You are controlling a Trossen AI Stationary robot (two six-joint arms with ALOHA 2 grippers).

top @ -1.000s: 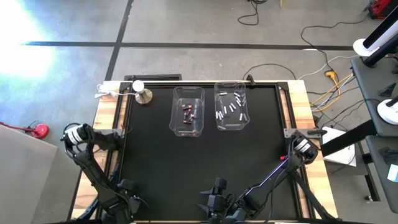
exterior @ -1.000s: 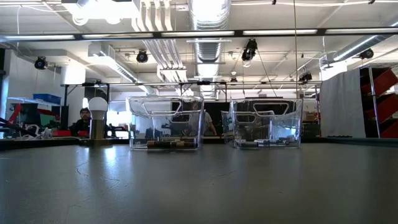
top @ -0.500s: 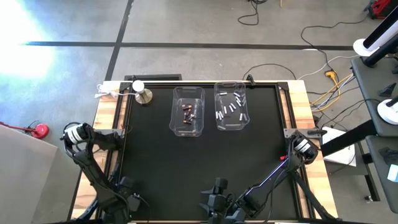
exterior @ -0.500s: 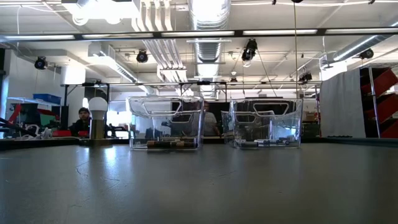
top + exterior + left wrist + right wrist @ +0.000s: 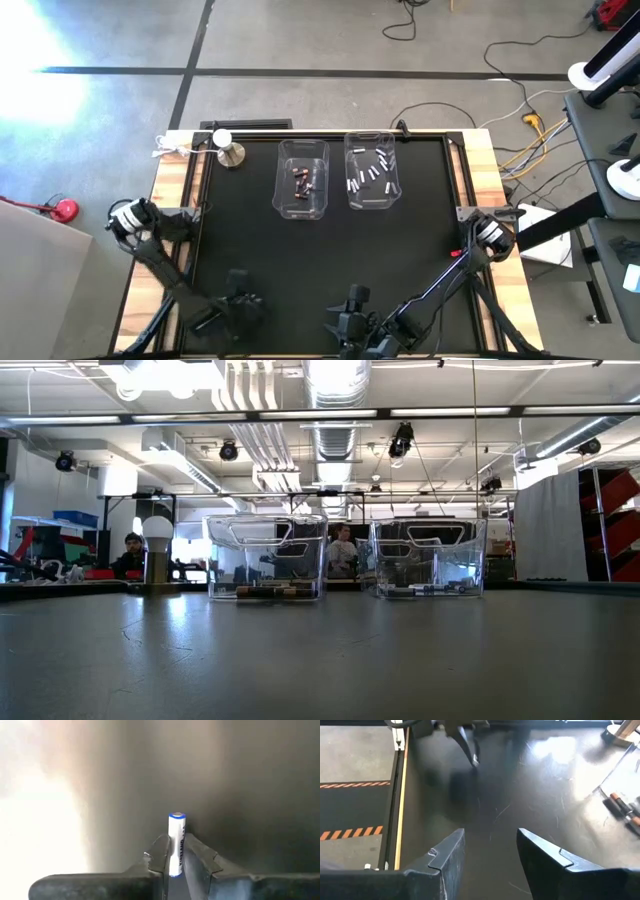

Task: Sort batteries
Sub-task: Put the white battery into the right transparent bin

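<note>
Two clear bins stand at the table's far side. The left bin (image 5: 302,178) (image 5: 265,555) holds dark reddish batteries (image 5: 303,180). White batteries (image 5: 370,172) lie in the right bin (image 5: 372,170) (image 5: 428,555). My left gripper (image 5: 240,302) (image 5: 176,839) is over the near left of the table, shut on one white battery (image 5: 177,837) with a blue end. Near the middle of the front edge, my right gripper (image 5: 353,298) (image 5: 490,855) is open with nothing between its fingers. Neither gripper shows in the low view. My left gripper pinches the white battery by its lower half (image 5: 176,857) between its two fingers (image 5: 161,852). The battery lies along the fingers, and its blue-capped end (image 5: 177,816) sticks out past the fingertips. The fingers slant steeply down. In the right wrist view the battery is clear of the tabletop.
A round silver stand with a white bulb (image 5: 228,148) (image 5: 157,545) is at the far left corner. The black mat (image 5: 320,260) is bordered by wooden edges (image 5: 168,230). People (image 5: 343,550) are in the room beyond the table.
My left gripper has gone from the near left edge toward the table's right, farther in over the mat, and its wrist has turned. The bins and their batteries have stayed put.
</note>
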